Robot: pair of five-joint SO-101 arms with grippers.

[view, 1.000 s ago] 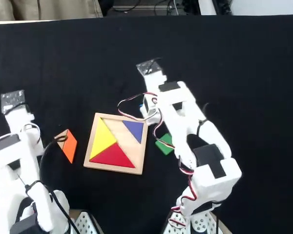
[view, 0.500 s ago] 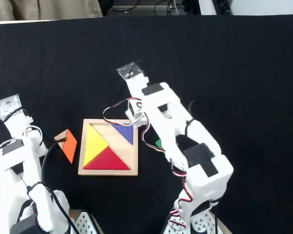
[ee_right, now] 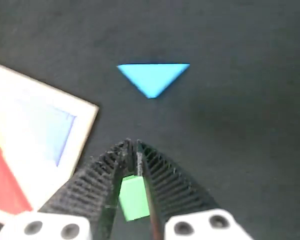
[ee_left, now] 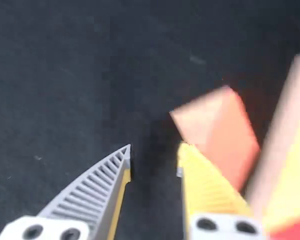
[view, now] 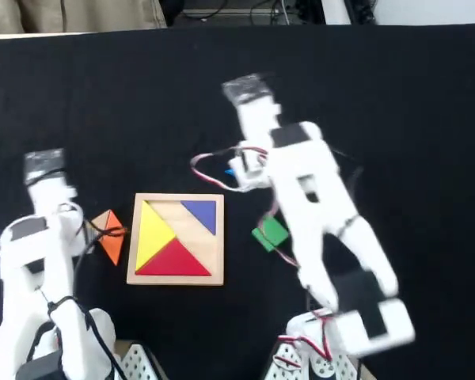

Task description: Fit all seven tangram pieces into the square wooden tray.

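Observation:
The square wooden tray [view: 174, 279] lies near the table's front and holds a yellow [view: 152, 235], a red [view: 174, 259] and a blue triangle [view: 199, 214]. Just left of the tray lies an orange piece [view: 109, 236]. My left gripper [ee_left: 154, 150] stands open low over the cloth, with the orange piece [ee_left: 215, 130] beside its yellow finger. A green piece [view: 270, 233] lies right of the tray. A light blue triangle [ee_right: 152, 77] lies ahead of my right gripper [ee_right: 135, 146], which is shut with nothing in it. The green piece [ee_right: 133, 197] shows through the gap behind its fingers.
Black cloth covers the whole table, with open room at the back and far right. The right arm [view: 309, 190] reaches over the area right of the tray, its cables hanging near the tray's far right corner. The left arm [view: 36, 245] stands at the front left.
The tray went from tilted to square and slid a little left as the right arm swung left; that arm then drew back right, uncovering the green piece. The left arm moved toward the orange piece.

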